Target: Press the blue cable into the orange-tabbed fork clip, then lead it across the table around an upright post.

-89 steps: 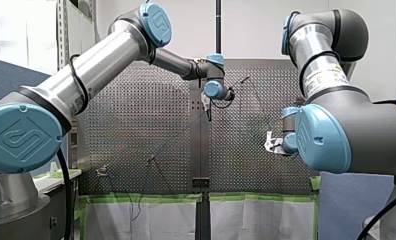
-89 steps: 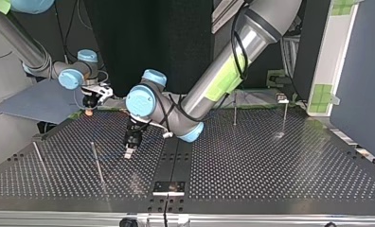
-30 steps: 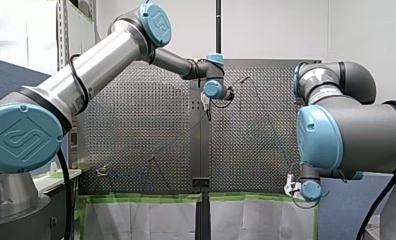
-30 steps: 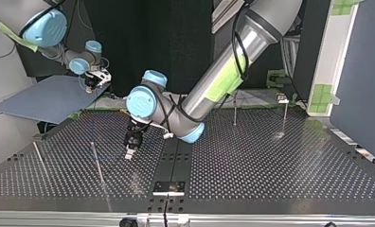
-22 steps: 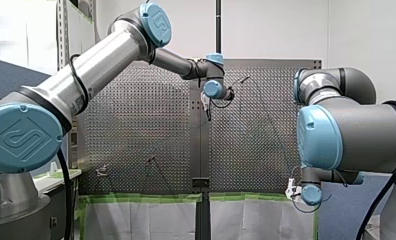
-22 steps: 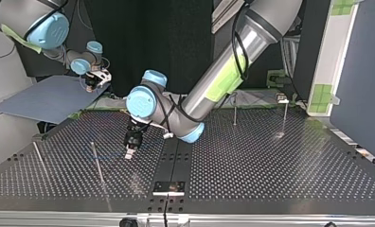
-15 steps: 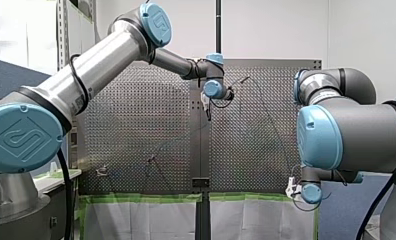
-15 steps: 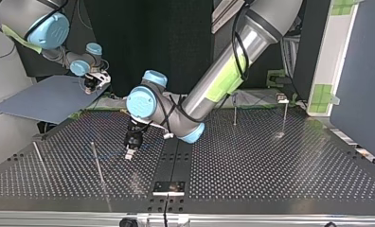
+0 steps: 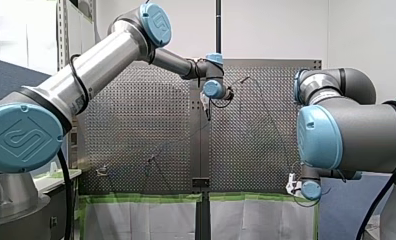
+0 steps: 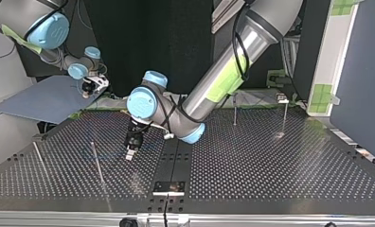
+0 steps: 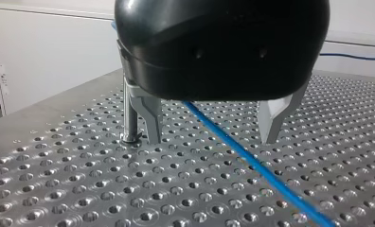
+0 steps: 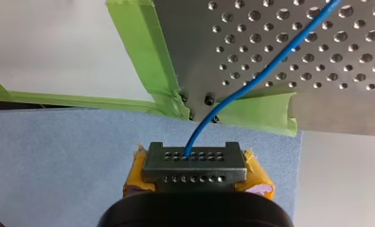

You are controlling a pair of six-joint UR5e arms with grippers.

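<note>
The blue cable (image 11: 252, 163) lies on the perforated table (image 11: 58, 189) and runs between the metal fingers of my left gripper (image 11: 209, 127), which is open and low over it without gripping. An upright post (image 11: 130, 111) stands close beside one of its fingers (image 11: 150, 116). My right gripper (image 12: 195, 161), with yellow pads, is shut on the blue cable (image 12: 252, 80) just off the table's taped corner. In the top view my left gripper (image 10: 130, 151) hangs near the middle and my right gripper (image 10: 87, 89) is behind the table's back left edge. I cannot make out the orange-tabbed clip.
Thin posts (image 10: 98, 163) (image 10: 39, 158) stand at the top view's left, and two more (image 10: 234, 109) (image 10: 285, 113) at its back right. A blue mat (image 10: 39, 99) lies off the table beneath my right gripper. Green tape (image 12: 147, 56) lines the table edge.
My right arm has drawn back with the cable from over the table's edge to above the blue mat, then shifted slightly. My left arm and its open gripper have stayed put.
</note>
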